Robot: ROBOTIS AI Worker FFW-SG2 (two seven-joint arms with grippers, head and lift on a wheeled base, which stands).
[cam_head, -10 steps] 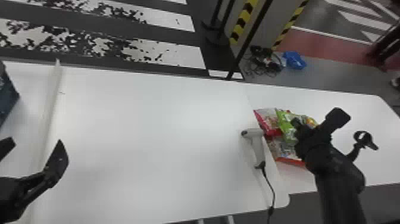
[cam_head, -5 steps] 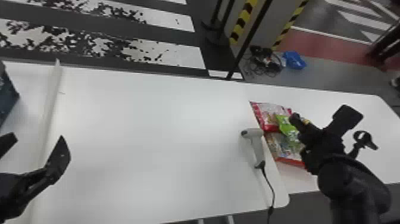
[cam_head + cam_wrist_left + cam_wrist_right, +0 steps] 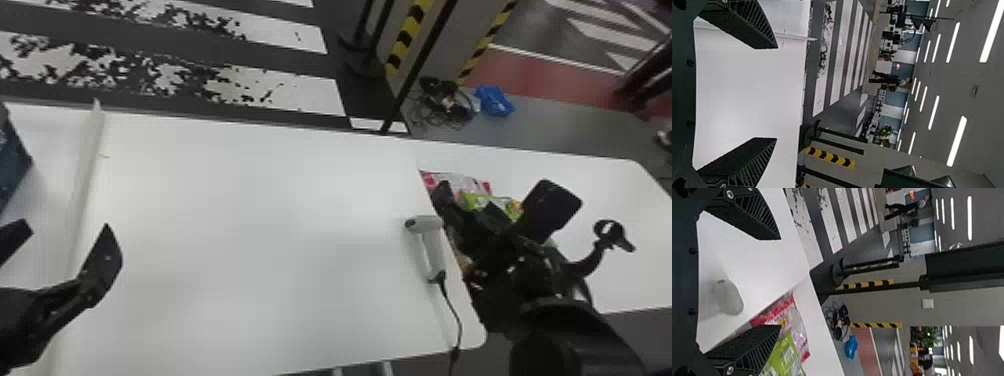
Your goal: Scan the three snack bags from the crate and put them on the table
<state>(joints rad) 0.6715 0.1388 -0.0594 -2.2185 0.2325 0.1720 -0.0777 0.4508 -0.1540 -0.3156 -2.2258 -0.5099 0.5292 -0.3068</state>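
Observation:
In the head view my left gripper (image 3: 60, 245) is open above the left part of the white table (image 3: 250, 225); in the left wrist view the left gripper (image 3: 775, 93) has nothing between its fingers. The right gripper (image 3: 495, 200) is open over the snack bags, just right of the white-grey scanner (image 3: 431, 245). A red-and-pink bag (image 3: 462, 181) and a green bag (image 3: 477, 201) lie beside the raised board's right edge, with an orange-red one (image 3: 465, 262) mostly hidden under the arm. From the right wrist, the right gripper (image 3: 779, 282) shows wide apart, the scanner (image 3: 728, 297) beyond.
A dark blue box (image 3: 10, 160) stands at the far left, past a raised white strip (image 3: 87, 165). The scanner's black cable (image 3: 452, 310) runs over the near edge. Behind the table are a black post (image 3: 420, 65) and cables on the floor (image 3: 445, 102).
The right gripper has moved left toward the scanner and its fingers look farther apart. The red-and-pink bag has shifted slightly away from me. My left gripper has barely moved.

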